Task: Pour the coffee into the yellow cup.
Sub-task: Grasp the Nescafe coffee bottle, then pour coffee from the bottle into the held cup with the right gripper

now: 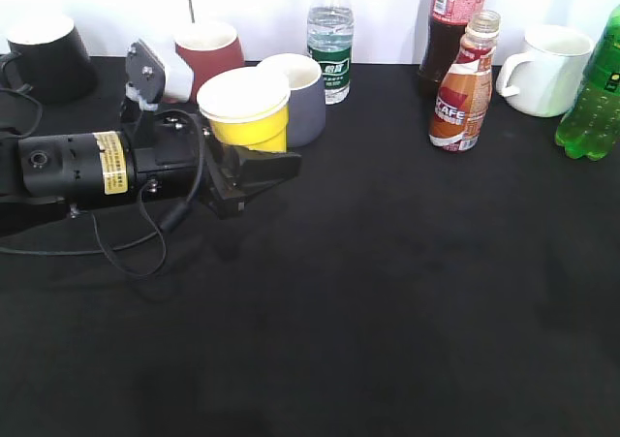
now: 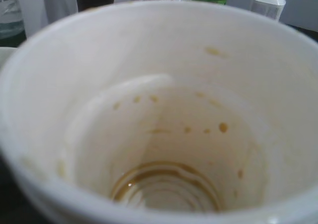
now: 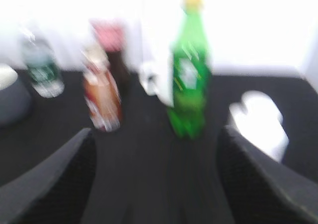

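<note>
Coffee-stained yellow cup (image 2: 164,134), white inside

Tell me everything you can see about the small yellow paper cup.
The small yellow paper cup is tapered, handleless, with a white rim and white inside. It is held upright above the left side of the black table, in front of a grey mug. The left gripper sits at its base. Inside, the left wrist view shows brown drips and a thin brown ring at the bottom.

Yellow cup (image 1: 254,119), brown-stained white interior

Right wrist view's green soda bottle (image 3: 188,85) blurred
</note>
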